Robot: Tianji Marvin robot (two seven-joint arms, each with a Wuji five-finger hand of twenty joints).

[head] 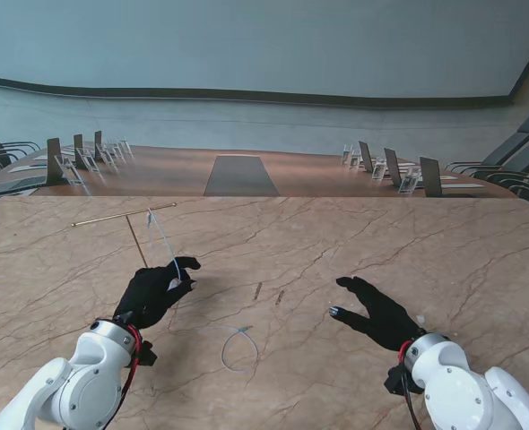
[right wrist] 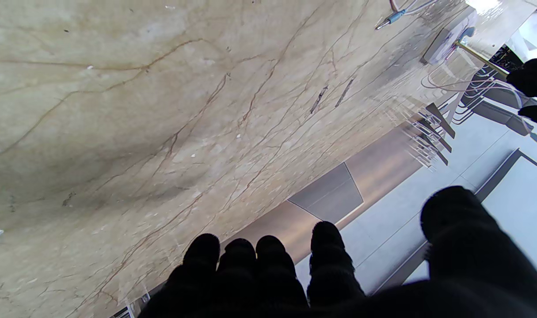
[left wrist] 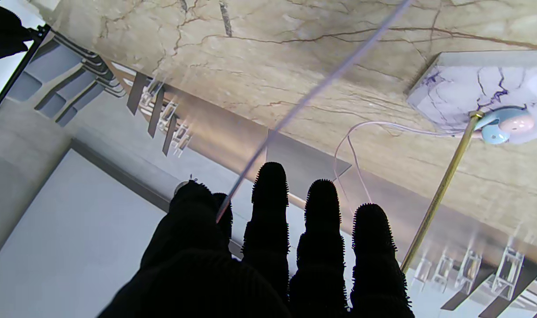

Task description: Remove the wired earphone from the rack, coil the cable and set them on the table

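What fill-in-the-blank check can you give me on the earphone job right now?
1. The cable runs between the open fingers of the ____ hand.
2. The right hand holds ____.
3. The cable runs up to the rack's ____ bar.
4. A loose loop of cable lies on the ____.

Missing: left; nothing; horizontal; table

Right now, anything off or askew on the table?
Nothing looks damaged. The earphone cable is only half off the rack: the left hand is closing on one strand running from the bar, while a loose loop trails uncoiled on the table nearer to me. The right hand is open, holding nothing.
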